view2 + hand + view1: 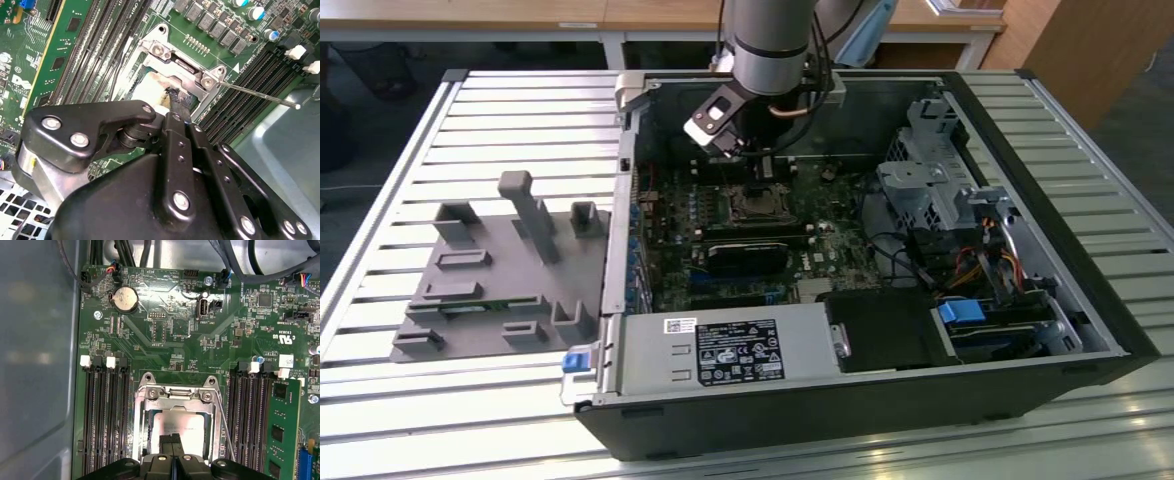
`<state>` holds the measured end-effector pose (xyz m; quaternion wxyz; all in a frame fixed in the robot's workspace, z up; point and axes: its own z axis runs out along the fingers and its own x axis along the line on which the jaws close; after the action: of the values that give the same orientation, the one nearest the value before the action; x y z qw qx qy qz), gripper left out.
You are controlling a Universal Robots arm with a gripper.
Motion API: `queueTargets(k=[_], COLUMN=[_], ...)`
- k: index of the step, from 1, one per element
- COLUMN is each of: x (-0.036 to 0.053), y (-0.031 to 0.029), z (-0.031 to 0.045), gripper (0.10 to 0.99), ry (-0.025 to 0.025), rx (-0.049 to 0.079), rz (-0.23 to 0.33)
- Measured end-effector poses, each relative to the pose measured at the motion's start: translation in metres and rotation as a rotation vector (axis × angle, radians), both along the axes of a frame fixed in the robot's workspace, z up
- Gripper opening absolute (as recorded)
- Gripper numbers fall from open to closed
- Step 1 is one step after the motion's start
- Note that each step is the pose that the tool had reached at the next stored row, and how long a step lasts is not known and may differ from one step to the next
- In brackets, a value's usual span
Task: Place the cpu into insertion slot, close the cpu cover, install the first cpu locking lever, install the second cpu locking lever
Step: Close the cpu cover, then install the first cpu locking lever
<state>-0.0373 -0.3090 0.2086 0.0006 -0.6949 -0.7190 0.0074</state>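
Currently, the gripper (172, 440), fingers closed together and empty, stands directly above the cpu (189, 421) seated in the insertion slot (138, 426).

Obs.: the cpu (177, 426) has a pale metal face with a satin sheen. The cpu cover (175, 399) is bright silvery stamped metal. The locking lever (260, 95) is thin polished steel wire. Circuit board (165, 340): green, glossy lacquer. Pincer (173, 98): smooth matt black, bright metal screw heads. Bench (520, 110): pale ribbed metal slats, dull sheen. Fixture block (480, 290): matt grey plastic. Computer case (854, 410): matt black painted metal.
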Motion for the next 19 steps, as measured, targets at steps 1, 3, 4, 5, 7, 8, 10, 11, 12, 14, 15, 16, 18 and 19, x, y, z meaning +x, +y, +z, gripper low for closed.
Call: queueTargets(k=[1,3,4,5,7,8,10,11,12,14,15,16,18,19], x=[0.0000,0.0001,0.0001,0.0001,0.0001,0.0001,0.0001,0.0001,0.0001,0.0001,0.0001,0.0001,0.0001,0.0001], y=[0.0000,0.0000,0.0000,0.0000,0.0000,0.0000,0.0000,0.0000,0.0000,0.0000,0.0000,0.0000,0.0000,0.0000], z=[0.0000,0.0000,0.0000,0.0002,0.0011,0.0018,0.0041,0.0055,0.0071,0.0117,0.0141,0.0167,0.0219,0.0248], gripper=[0.106,0.106,0.106,0.106,0.106,0.106,0.106,0.106,0.106,0.106,0.106,0.106,0.106,0.106], ry=[0.0000,0.0000,0.0000,0.0001,0.0001,0.0000,0.0000,0.0000,0.0000,0.0000,-0.0001,0.0000,0.0000,0.0001], rx=[0.000,0.000,0.000,0.000,0.000,0.000,0.000,0.000,0.000,0.000,0.000,0.000,0.000,0.000], rz=[0.000,0.000,0.000,0.000,0.000,0.000,0.000,0.000,0.000,0.000,0.000,0.000,0.000,0.000])
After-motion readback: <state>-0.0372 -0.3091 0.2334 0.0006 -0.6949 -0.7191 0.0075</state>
